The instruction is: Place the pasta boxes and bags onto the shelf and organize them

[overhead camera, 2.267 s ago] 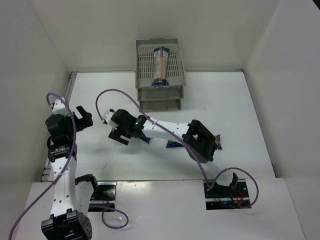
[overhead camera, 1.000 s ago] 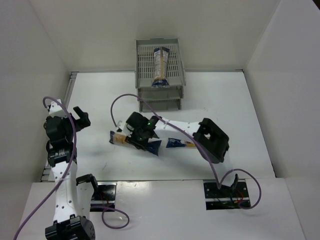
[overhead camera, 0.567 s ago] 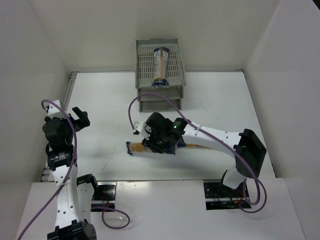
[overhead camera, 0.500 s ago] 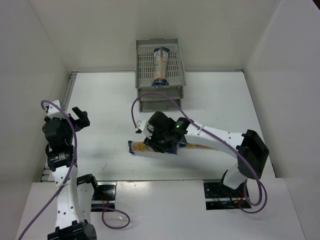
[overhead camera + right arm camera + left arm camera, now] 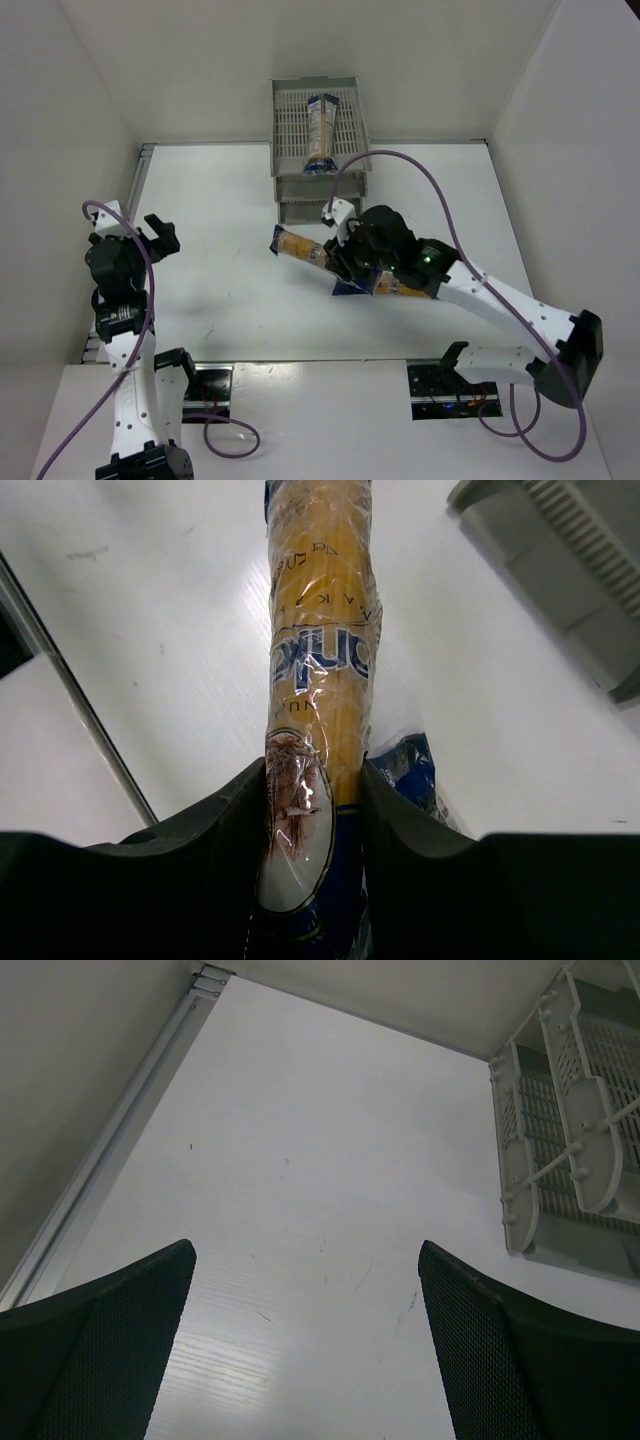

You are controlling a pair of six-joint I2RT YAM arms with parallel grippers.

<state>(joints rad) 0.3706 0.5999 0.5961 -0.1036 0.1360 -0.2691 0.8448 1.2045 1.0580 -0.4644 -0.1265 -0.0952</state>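
Observation:
The grey three-tier shelf (image 5: 284,150) stands at the back centre, and one pasta pack (image 5: 322,128) lies on its top tray. My right gripper (image 5: 345,264) is shut on a second pack (image 5: 298,244), held above the table just in front of the shelf. In the right wrist view that yellow pack (image 5: 320,650) runs straight out from between the fingers of the gripper (image 5: 315,795). A third pack (image 5: 388,290) lies on the table under the right arm, its blue end (image 5: 410,765) showing. At the far left my left gripper (image 5: 160,234) is open and holds nothing (image 5: 305,1360).
White walls close the table in at the back and on both sides. A metal rail (image 5: 143,170) runs along the table's left edge. The shelf's side (image 5: 560,1130) shows in the left wrist view, and its corner (image 5: 560,540) in the right wrist view.
The right arm has gripped its pack at the middle-left of the table and carried it rightward and up, to the front of the shelf. The left arm has stayed put.

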